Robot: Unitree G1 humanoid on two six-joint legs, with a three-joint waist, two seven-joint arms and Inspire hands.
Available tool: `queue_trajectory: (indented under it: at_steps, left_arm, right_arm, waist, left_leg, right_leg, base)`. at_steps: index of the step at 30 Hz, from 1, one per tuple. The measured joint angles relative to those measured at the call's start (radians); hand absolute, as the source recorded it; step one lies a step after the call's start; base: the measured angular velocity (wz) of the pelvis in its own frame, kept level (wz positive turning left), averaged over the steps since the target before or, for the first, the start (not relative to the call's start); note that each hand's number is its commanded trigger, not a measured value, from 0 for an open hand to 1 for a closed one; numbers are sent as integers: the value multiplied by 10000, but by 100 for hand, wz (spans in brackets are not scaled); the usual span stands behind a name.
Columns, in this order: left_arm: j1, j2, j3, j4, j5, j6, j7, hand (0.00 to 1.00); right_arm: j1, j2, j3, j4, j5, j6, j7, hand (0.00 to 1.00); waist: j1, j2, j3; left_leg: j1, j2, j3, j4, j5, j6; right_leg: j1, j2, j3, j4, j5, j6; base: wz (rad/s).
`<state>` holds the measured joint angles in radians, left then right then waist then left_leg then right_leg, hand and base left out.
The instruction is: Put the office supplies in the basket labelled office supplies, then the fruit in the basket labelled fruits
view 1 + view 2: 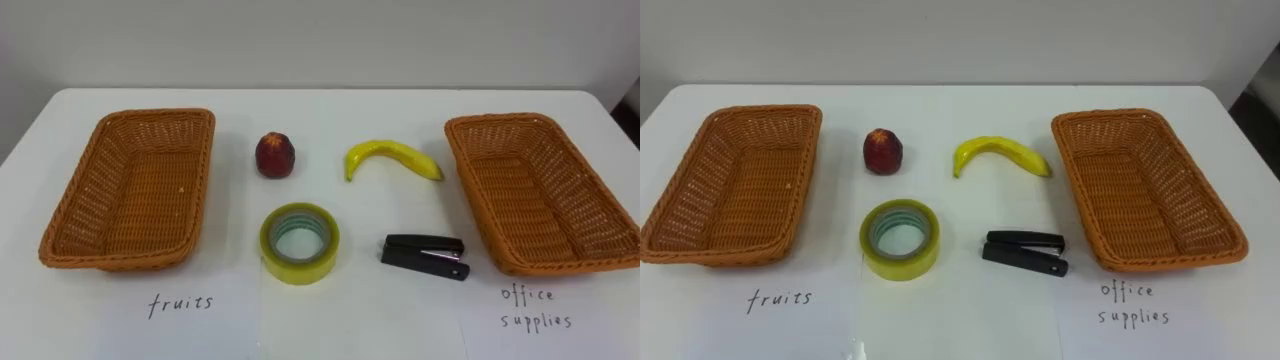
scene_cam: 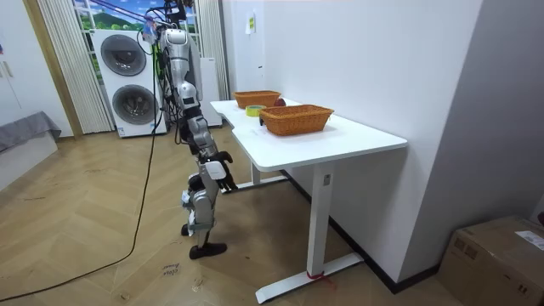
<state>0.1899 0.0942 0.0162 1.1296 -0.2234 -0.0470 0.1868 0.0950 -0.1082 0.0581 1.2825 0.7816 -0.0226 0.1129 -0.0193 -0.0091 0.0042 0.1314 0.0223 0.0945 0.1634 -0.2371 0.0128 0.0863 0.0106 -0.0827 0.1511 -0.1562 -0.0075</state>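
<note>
On the white table (image 1: 330, 320) stand two empty wicker baskets: one at the left (image 1: 130, 190) and one at the right (image 1: 540, 195). Between them lie a dark red apple (image 1: 275, 155) and a yellow banana (image 1: 395, 155) in the far row. A roll of yellowish tape (image 1: 300, 268) and a black stapler (image 1: 423, 255) lie in the near row. Nothing touches these four things. In the room view I stand at the table's long side, and my right hand (image 2: 219, 170) hangs low below the tabletop.
A sheet with handwriting lies in front of each basket (image 1: 180, 303) (image 1: 535, 308). A wall runs behind the table's far edge. In the room view two stacked washing machines (image 2: 132, 81) stand behind me and a cardboard box (image 2: 497, 255) sits at the room view's right.
</note>
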Motion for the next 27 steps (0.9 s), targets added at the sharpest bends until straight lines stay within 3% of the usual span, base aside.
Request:
queue_trajectory:
  at_steps: [18, 27]
  left_arm:
    - [111, 3, 50, 7, -193, -30, -39, 0]
    - [453, 45, 600, 21, -435, 62, -257, 0]
  right_arm:
    - [64, -11, -170, 142, 39, 14, -32, 0]
    - [399, -91, -2144, 147, 850, 80, -711, 0]
  waist:
    - [-17, -14, 2]
    - [-251, -40, -5]
  left_leg:
    - [71, 0, -3, -6, 0, 0]
    - [200, -6, 3, -100, -1, 1]
  right_leg:
    - [117, 6, 43, -4, 1, -1]
    - [166, -2, 6, -28, -26, 13]
  base:
    - [0]
    - [0]
